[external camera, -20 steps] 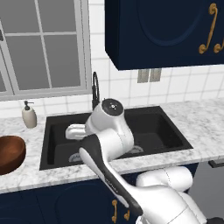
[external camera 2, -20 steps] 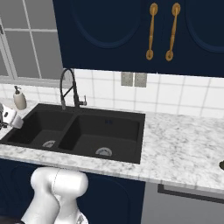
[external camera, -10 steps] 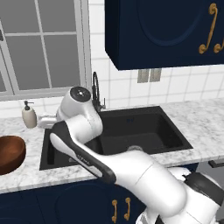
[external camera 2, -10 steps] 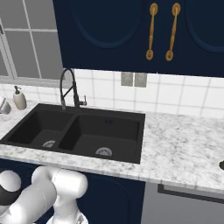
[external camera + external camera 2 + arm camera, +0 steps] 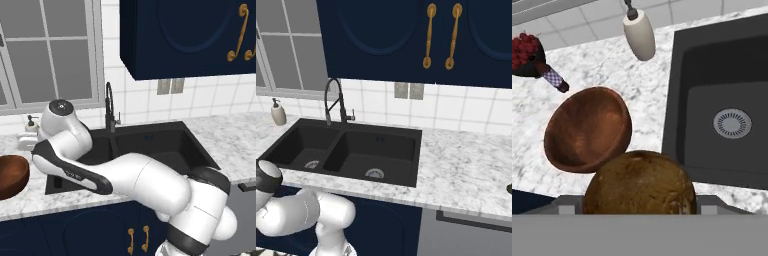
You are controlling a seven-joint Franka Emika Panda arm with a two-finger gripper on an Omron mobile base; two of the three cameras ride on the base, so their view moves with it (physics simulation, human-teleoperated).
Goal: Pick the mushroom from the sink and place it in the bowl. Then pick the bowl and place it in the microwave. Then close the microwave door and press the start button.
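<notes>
In the hand view my gripper [image 5: 639, 204] is shut on the mushroom [image 5: 639, 182], a tan-brown lump that looms large between the two fingers. Just past it, the reddish-brown wooden bowl [image 5: 587, 130] stands on the marble counter with nothing inside. The mushroom hangs over the counter strip between the bowl and the black sink [image 5: 722, 75]. From the left base view the bowl [image 5: 10, 175] is at the far left edge, and my arm bends left over the sink [image 5: 150, 145] towards it. The microwave and its door are out of view.
A cream soap dispenser [image 5: 639, 32] stands on the counter beyond the bowl, near the sink's corner. A dark red bunch with a checked stem [image 5: 529, 52] lies further along. The dark gooseneck tap [image 5: 109, 107] rises behind the sink [image 5: 381, 150]. Marble counter [image 5: 466, 165] extends right.
My arm has swung left from above the sink basin to the counter beside the bowl, carrying the mushroom. The jaws have kept the same width.
</notes>
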